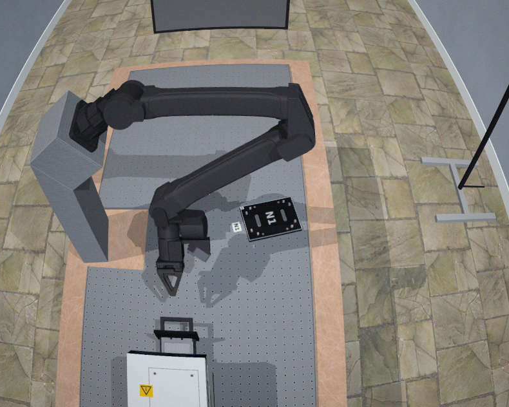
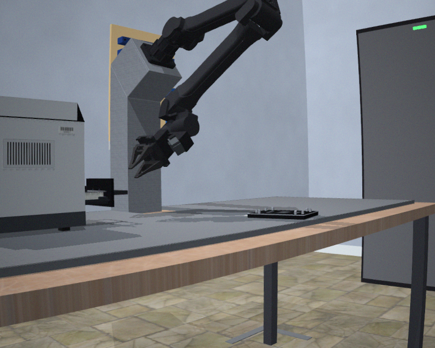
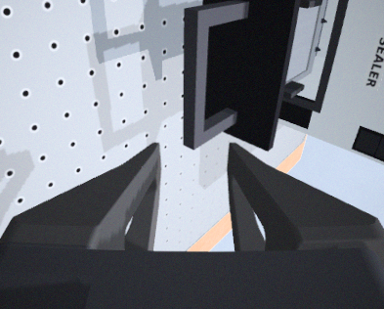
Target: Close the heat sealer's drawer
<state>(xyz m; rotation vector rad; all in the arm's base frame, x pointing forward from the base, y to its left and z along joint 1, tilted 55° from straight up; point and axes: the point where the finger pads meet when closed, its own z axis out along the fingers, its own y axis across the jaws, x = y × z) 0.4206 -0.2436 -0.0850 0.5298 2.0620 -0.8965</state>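
Observation:
The white heat sealer (image 1: 167, 380) (image 2: 34, 168) (image 3: 376, 27) stands at the near end of the table. Its black drawer front (image 1: 176, 335) (image 2: 99, 190) (image 3: 246, 66) sticks out toward the arm, with a grey U-shaped handle (image 1: 176, 319) (image 3: 195, 72) on it. In the wrist view a pale plate (image 3: 305, 34) shows in the gap behind the drawer front. The sheet and the frame cannot be made out. My gripper (image 1: 172, 290) (image 2: 135, 170) (image 3: 193, 154) is partly open and empty. It hangs in the air, well above and away from the handle, pointing down at it. The sealer's own light is not in view.
A black N1 plate (image 1: 270, 217) (image 2: 283, 213) and a small white tag (image 1: 236, 227) lie at mid table on the right. The grey arm pedestal (image 1: 66, 175) (image 2: 142, 112) stands left of the drawer. A dark cabinet (image 2: 404, 150) with a green light (image 2: 419, 27) stands beyond the table.

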